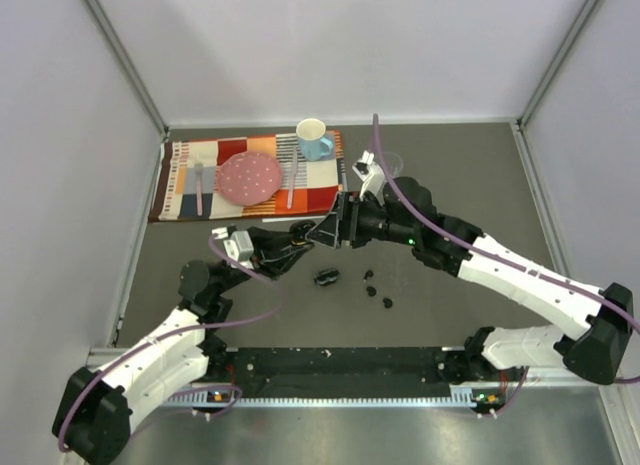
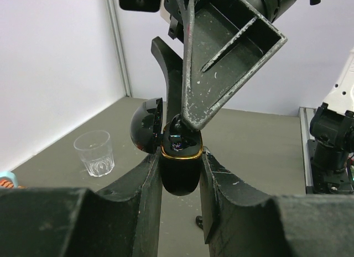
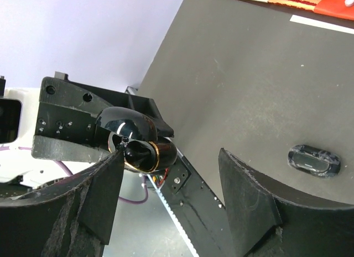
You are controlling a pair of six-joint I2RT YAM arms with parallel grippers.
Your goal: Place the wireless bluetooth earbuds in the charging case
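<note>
Left gripper (image 2: 181, 157) fingers fill the foreground of the left wrist view. They are clamped on either side of the charging case (image 2: 180, 182), a glossy black shell with a gold rim. It is held upright with its lid (image 2: 145, 126) swung open to the left. One earbud (image 2: 178, 141) sits in its mouth, and a scuffed fingertip (image 2: 191, 121) from the other arm rests right on top of it. A clear cup (image 2: 95, 152) stands on the table (image 2: 254, 141) behind.

In the right wrist view the right gripper (image 3: 171, 157) has its jaws spread wide. The held case is just beside one of its fingers. A second oval case (image 3: 313, 159) lies flat on the table.

From above, the two grippers meet over mid-table. Three loose earbuds (image 1: 370, 290) lie near the second case, well apart from the placemat (image 1: 178, 185) with its pink plate (image 1: 250, 177) and blue mug (image 1: 313, 140).
</note>
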